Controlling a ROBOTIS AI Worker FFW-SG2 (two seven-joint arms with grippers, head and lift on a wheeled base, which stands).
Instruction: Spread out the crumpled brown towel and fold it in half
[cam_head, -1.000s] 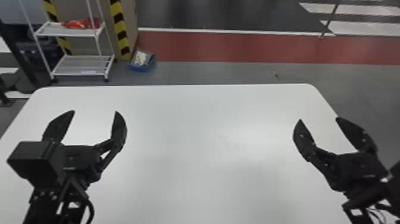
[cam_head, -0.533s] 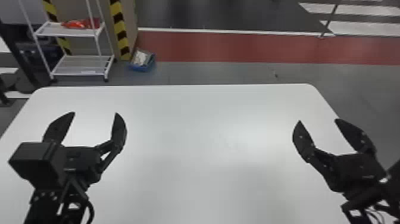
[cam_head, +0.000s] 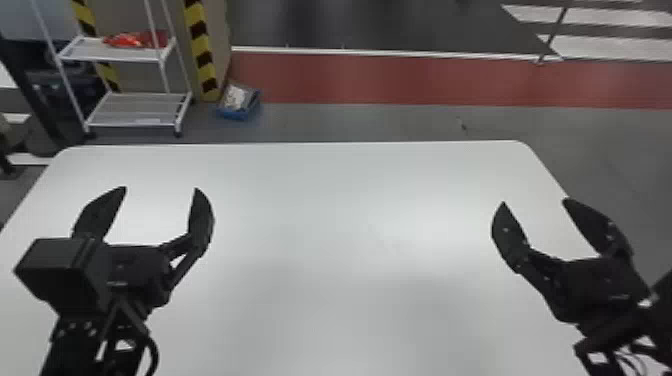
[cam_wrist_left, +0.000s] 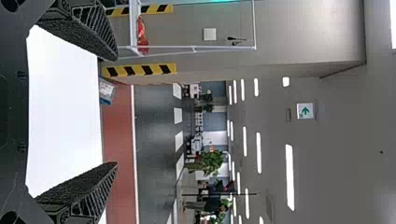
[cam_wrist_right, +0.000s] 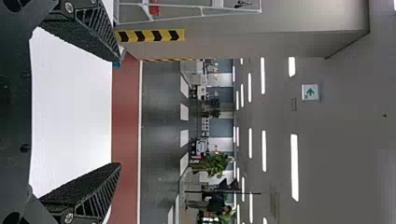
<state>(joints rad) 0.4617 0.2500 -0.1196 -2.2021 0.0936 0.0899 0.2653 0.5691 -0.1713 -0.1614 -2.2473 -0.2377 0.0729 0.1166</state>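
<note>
In the head view my left gripper (cam_head: 160, 189) is held over the left part of the white table (cam_head: 345, 225), its two fingers wide apart with nothing between them. My right gripper (cam_head: 534, 201) hangs over the table's right side, also open and holding nothing. The left wrist view has the left gripper (cam_wrist_left: 116, 112) with its fingers spread before the white tabletop. Likewise spread, in the right wrist view, are the fingers of the right gripper (cam_wrist_right: 119, 113). I see no brown towel on the tabletop.
Behind the table's far left stand a white wire shelf (cam_head: 137, 109) and a striped post (cam_head: 201, 50), with a blue bin (cam_head: 239, 102) on the floor beside them. The table's rounded far right corner lies beyond the right gripper.
</note>
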